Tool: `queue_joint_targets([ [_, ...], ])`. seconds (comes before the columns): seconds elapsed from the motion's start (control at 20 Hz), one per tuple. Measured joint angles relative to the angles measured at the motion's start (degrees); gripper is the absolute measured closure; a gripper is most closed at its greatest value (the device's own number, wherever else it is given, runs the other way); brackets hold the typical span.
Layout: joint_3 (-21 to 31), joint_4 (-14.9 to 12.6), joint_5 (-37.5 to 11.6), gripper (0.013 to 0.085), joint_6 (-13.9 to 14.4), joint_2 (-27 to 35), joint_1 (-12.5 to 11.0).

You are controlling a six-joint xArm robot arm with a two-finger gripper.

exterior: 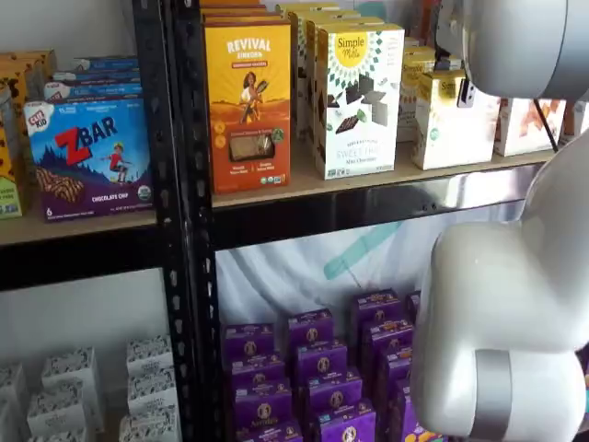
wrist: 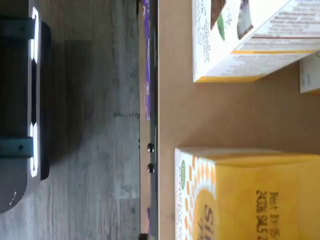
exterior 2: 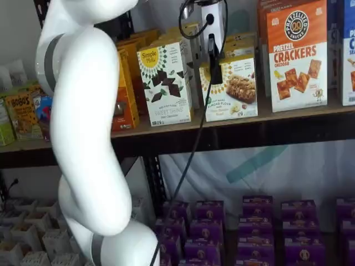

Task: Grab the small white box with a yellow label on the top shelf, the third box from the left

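The small white box (exterior 2: 228, 88) stands on the top shelf (exterior 2: 238, 136), just to the right of the taller Simple Mills box with dark chocolate squares (exterior 2: 165, 84) and left of the orange-and-white Pretzel Crackers box (exterior 2: 297, 55). In both shelf views its front carries a pale yellow sunburst label, and it reaches only partway up its neighbours. The wrist view looks down on its yellow top (wrist: 250, 195), with bare tan board between it and the chocolate-square box (wrist: 250, 40).

The gripper (exterior 2: 213, 55) hangs directly above and in front of the small white box; its white body and a black finger show there, with a cable (exterior 2: 188, 160) trailing down past the shelf's dark front beam. The finger appears side-on, so I cannot tell whether the jaws are wide or narrow.

Left of the chocolate-square box stands an orange Revival box (exterior: 247, 92). Below the top shelf sit rows of purple boxes (exterior: 313, 378).
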Motion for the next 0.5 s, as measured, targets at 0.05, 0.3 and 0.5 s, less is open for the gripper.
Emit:
queue_joint_targets([
  [0.05,0.0,0.1,0.0,0.029,0.0,0.0,0.0],
  [0.3,0.1,0.4,-0.5,0.033,-0.1,-0.1,-0.1],
  [0.5,-0.1,0.8,-0.6,0.045,-0.1,-0.1,-0.2],
])
